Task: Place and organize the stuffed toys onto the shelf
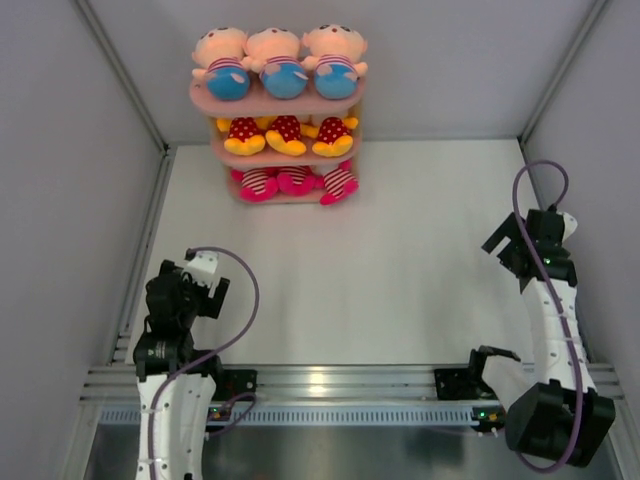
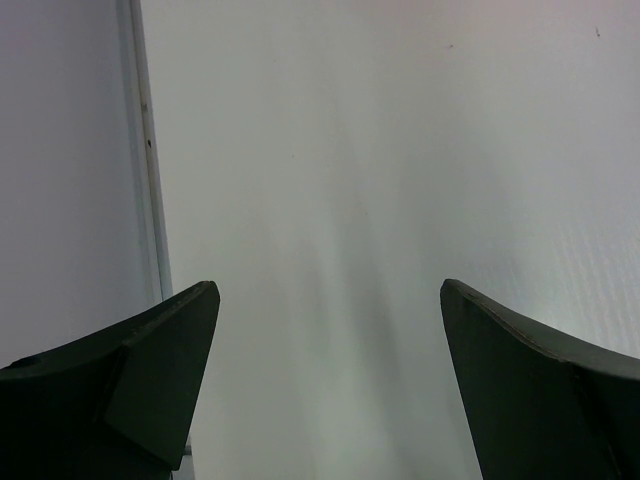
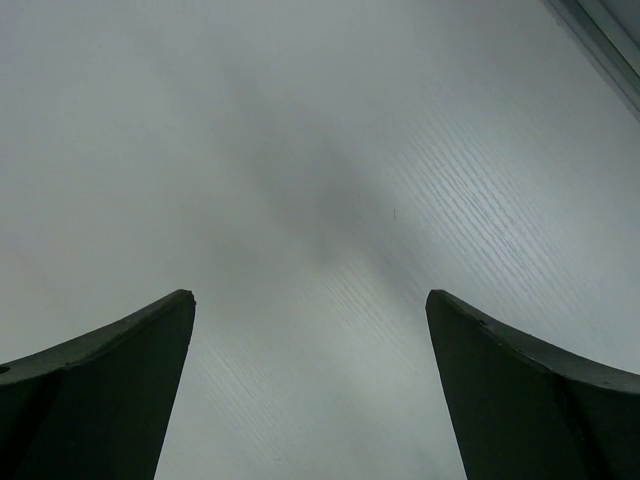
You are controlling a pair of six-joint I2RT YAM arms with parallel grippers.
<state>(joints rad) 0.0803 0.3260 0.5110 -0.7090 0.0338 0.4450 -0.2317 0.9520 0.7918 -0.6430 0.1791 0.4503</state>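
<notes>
Top centre of frame: shelf [image 1: 275, 106] holds nine stuffed toys [image 1: 285, 75], three per tier. Left gripper [image 2: 328, 287] and right gripper [image 3: 308, 294] both spread wide, empty.

My right gripper [image 3: 308, 298] stood spread wide over the white table [image 3: 300, 140]; a pale rail edge [image 3: 608, 35] crossed top right.
</notes>
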